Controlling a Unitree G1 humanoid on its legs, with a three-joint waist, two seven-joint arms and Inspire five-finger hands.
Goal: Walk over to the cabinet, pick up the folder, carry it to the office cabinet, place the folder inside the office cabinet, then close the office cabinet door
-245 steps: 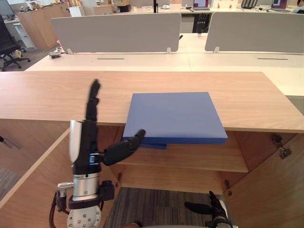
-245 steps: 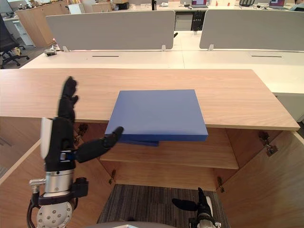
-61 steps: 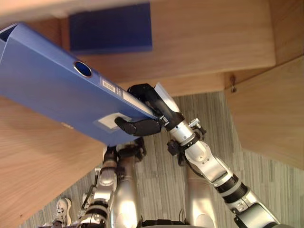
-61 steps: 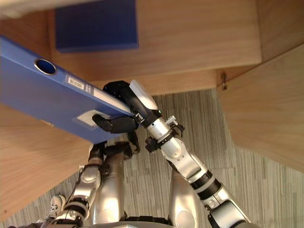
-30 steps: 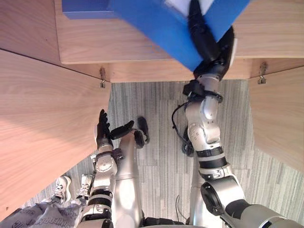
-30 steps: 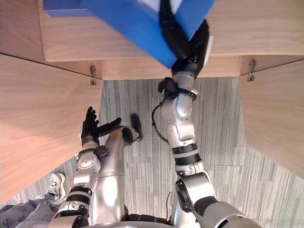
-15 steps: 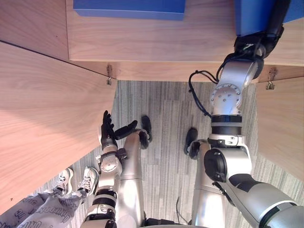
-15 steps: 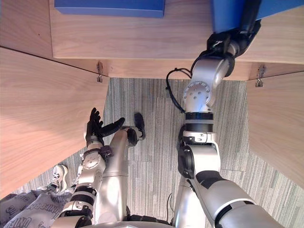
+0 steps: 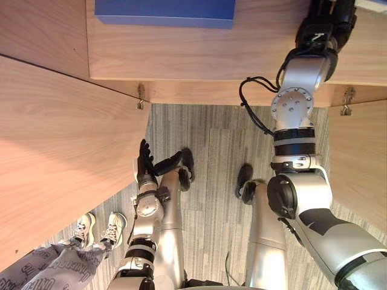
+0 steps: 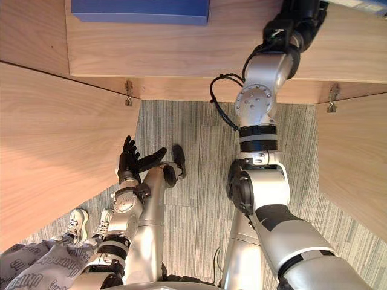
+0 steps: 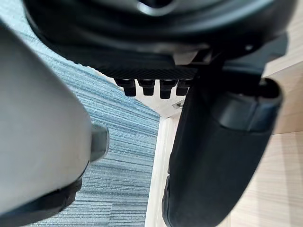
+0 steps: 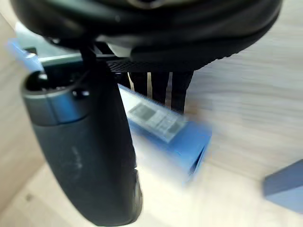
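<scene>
Eight seconds ago I look across the tabletop; now my head is tipped down at the carpet and the open shelf. The folder has left the tabletop. Two seconds ago my right hand carries it slanted, low on my left. A second ago it hangs over the middle of the shelf's front edge. Now it is over the shelf at my far right, a pale sliver at the eye views' top corner. My right arm has stretched up and away with it. My left hand, once raised beside the folder, now hangs open, low over the carpet.
</scene>
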